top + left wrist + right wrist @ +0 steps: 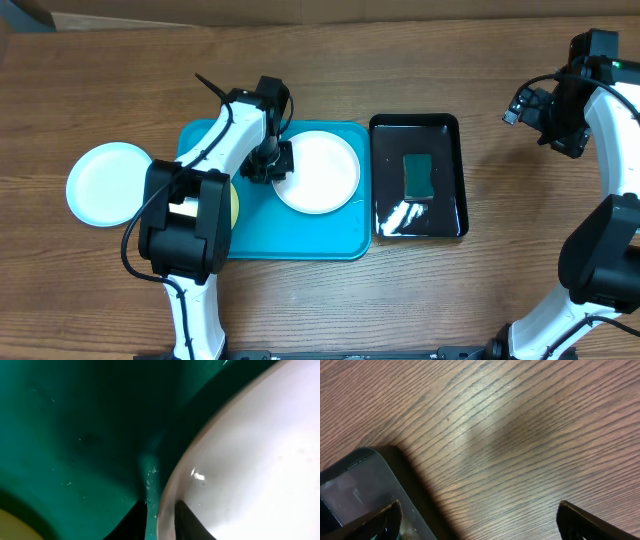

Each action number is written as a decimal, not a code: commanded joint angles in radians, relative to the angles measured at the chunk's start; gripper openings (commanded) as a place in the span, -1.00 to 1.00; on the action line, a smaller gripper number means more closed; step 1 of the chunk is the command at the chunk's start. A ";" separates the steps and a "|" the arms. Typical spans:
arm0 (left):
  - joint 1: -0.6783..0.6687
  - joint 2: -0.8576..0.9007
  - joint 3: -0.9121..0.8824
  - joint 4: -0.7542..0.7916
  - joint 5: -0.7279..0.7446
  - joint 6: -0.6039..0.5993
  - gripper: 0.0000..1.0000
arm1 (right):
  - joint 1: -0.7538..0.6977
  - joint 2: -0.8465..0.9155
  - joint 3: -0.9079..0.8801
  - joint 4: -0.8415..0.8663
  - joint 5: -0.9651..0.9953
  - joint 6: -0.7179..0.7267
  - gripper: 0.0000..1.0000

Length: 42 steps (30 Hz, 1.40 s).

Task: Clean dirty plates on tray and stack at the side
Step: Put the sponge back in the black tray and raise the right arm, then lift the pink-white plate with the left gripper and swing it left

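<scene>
The left gripper [278,161] pinches the white plate [325,175] at its 9 o'clock rim; next it likely needs a gentle lift. The right gripper [477,512] hangs spread wide

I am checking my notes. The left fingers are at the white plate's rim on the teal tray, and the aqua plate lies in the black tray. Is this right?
No. The overhead view shows the aqua plate on the table, left of the teal tray, not in the black tray. The rest holds.
</scene>
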State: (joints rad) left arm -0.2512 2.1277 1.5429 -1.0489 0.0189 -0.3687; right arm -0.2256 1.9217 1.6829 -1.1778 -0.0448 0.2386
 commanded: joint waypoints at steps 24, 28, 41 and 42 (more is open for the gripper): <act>0.038 0.003 0.483 -0.269 -0.027 0.074 -0.92 | -0.001 -0.007 0.005 0.005 -0.001 0.004 1.00; -0.008 0.003 0.552 -0.282 -0.031 0.077 -0.92 | -0.001 -0.007 0.005 0.005 -0.002 0.004 1.00; -0.269 0.003 0.627 -0.280 -0.294 0.056 -0.92 | -0.001 -0.007 0.005 0.005 -0.002 0.004 1.00; -0.296 0.003 0.627 -0.280 -0.323 0.052 -0.92 | -0.001 -0.007 0.005 0.005 -0.002 0.004 1.00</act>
State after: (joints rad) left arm -0.4847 2.1254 2.1403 -1.3281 -0.1825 -0.3115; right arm -0.2256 1.9217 1.6829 -1.1774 -0.0452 0.2386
